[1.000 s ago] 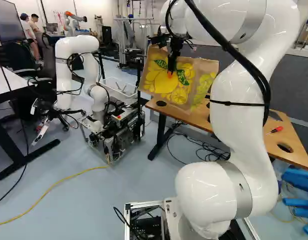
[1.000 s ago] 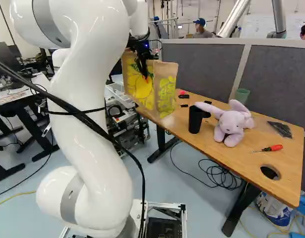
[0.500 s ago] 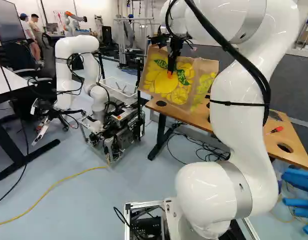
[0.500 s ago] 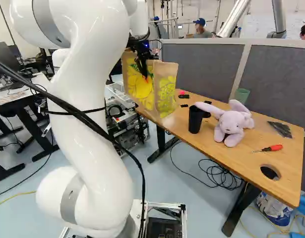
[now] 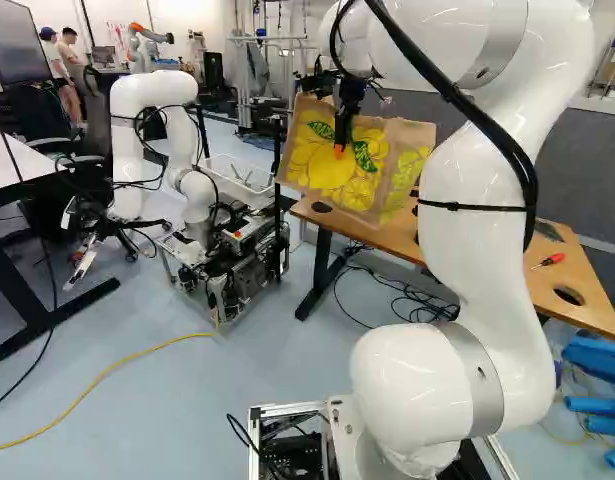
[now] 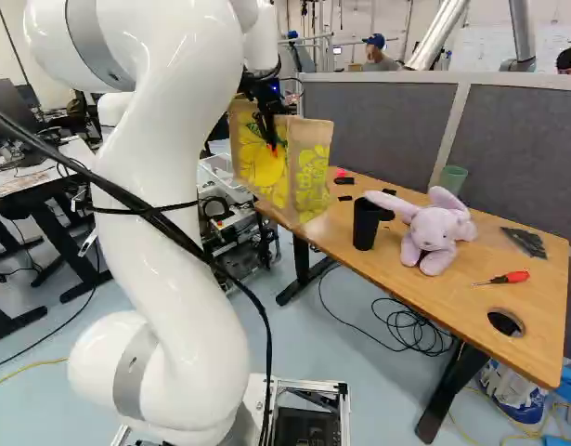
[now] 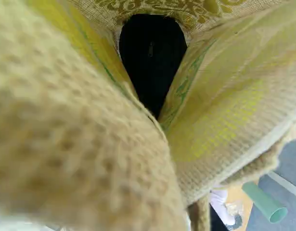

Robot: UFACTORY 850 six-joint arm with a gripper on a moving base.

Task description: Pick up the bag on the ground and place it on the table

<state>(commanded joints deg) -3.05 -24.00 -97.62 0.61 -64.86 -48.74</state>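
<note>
Right base view: red screwdriver at 4 o'clock; plush rabbit, black cup at 3, green cup behind. Bag at 12, pinched in gripper, by table's left end. Partition beyond. Left base view: another robot, 10 o'clock.

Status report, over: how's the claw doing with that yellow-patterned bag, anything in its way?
Gripper shut on bag. Bag tilted at end of table, seemingly not yet set down. Black cup, plush rabbit farther along.
</note>
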